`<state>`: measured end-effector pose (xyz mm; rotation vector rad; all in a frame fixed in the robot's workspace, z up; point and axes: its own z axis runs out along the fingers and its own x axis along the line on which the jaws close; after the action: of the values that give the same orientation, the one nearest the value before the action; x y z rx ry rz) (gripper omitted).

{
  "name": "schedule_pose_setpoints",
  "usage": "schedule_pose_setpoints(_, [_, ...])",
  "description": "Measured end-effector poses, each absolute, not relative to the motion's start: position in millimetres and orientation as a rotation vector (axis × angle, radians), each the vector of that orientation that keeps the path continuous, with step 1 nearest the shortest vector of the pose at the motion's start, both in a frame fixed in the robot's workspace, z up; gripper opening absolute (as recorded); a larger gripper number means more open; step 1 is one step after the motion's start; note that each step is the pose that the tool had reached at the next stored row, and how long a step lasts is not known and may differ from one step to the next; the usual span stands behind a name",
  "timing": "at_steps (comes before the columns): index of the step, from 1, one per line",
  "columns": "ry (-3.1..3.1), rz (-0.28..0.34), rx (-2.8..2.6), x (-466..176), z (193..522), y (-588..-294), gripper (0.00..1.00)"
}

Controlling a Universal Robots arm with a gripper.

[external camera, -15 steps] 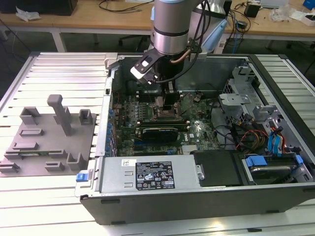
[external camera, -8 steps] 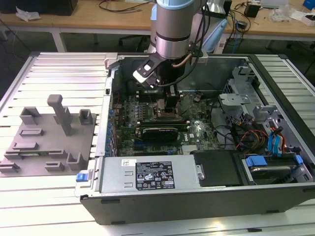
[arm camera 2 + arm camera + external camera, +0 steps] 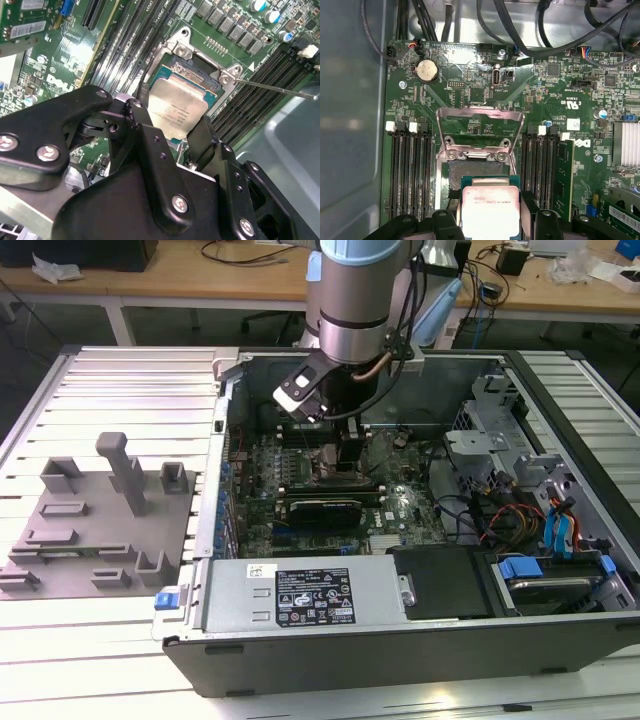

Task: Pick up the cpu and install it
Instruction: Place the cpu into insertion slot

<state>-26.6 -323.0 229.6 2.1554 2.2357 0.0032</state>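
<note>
Quantities in view: one cpu [image 3: 490, 212], one socket [image 3: 475, 172] with one open load frame [image 3: 480, 125], one coin cell [image 3: 427, 71], one long black card [image 3: 320, 512], one computer case [image 3: 400, 640], one grey moulded tray [image 3: 90, 530], one slatted worktop [image 3: 100, 640], one robot arm [image 3: 355, 300], one hand [image 3: 167, 120].

Fine grey print, too small to read, on the lid of the cpu [image 3: 490, 212] held in the gripper [image 3: 172, 125], white lettering across the green board [image 3: 470, 95] just beyond it, and a label [image 3: 313, 597] on the grey box [image 3: 230, 595] farther off.
</note>
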Motion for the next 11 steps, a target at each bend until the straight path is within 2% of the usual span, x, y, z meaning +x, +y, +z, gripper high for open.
schedule_pose_setpoints(11, [2.218, 0.007, 2.178, -25.8, 220.0, -317.6, 0.55])
